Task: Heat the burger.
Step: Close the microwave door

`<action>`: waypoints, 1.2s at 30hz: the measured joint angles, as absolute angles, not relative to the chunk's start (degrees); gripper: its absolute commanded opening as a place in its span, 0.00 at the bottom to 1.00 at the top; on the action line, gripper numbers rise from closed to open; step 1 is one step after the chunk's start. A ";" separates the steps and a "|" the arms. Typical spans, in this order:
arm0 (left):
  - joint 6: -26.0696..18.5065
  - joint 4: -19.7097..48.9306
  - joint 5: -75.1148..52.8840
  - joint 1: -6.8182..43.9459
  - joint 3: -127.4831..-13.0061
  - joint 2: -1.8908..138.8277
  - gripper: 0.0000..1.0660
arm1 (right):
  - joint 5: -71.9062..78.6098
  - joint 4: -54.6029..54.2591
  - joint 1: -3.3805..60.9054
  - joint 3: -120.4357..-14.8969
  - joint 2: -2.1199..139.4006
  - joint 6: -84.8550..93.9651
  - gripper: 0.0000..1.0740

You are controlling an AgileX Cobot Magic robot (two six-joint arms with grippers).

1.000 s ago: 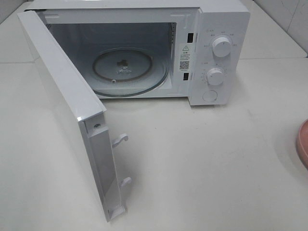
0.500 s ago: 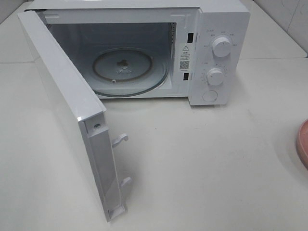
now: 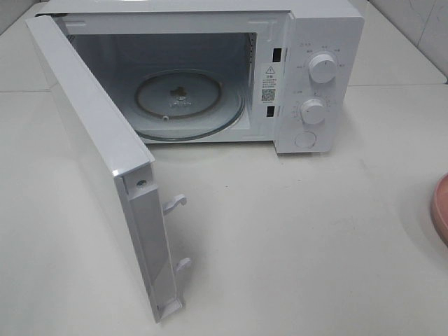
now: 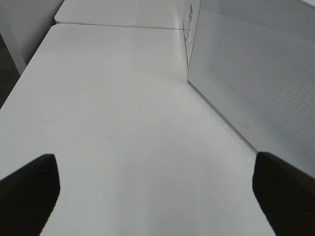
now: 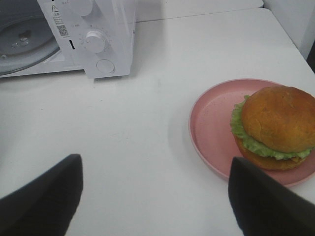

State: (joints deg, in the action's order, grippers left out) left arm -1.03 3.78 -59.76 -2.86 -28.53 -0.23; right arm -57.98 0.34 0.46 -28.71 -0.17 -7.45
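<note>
The burger point(image 5: 276, 126), golden-brown bun over green lettuce, sits on a pink plate point(image 5: 214, 129) in the right wrist view; only the plate's edge point(image 3: 441, 208) shows at the far right of the high view. The white microwave point(image 3: 315, 42) stands at the back with its door point(image 3: 91, 150) swung wide open and its glass turntable point(image 3: 185, 105) bare. My right gripper point(image 5: 155, 199) is open above the table, short of the plate. My left gripper point(image 4: 155, 189) is open over bare table beside the microwave's door point(image 4: 256, 78). Neither arm shows in the high view.
The microwave's dials point(image 3: 322, 67) and round button point(image 3: 305, 139) face forward. The open door juts out towards the front left of the white table point(image 3: 294, 245). The table's left edge point(image 4: 19, 83) shows in the left wrist view.
</note>
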 measured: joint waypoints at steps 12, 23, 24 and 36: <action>-1.03 3.78 -59.76 -2.86 -28.53 -0.23 0.94 | -57.81 0.00 0.46 -28.71 -0.17 -7.39 0.71; -1.03 3.78 -59.76 -2.86 -28.53 -0.23 0.94 | -57.81 0.00 0.46 -28.71 -0.17 -7.39 0.71; -1.03 3.78 -59.76 -2.86 -28.53 -0.23 0.94 | -57.81 0.00 0.46 -28.71 -0.17 -7.39 0.71; -1.03 3.78 -59.76 -2.86 -28.53 -0.23 0.94 | -57.81 0.00 0.46 -28.53 -0.17 -7.39 0.71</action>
State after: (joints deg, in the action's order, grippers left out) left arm -1.03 3.78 -59.76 -2.86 -28.53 -0.23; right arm -57.81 0.00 0.46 -28.53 -0.17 -7.39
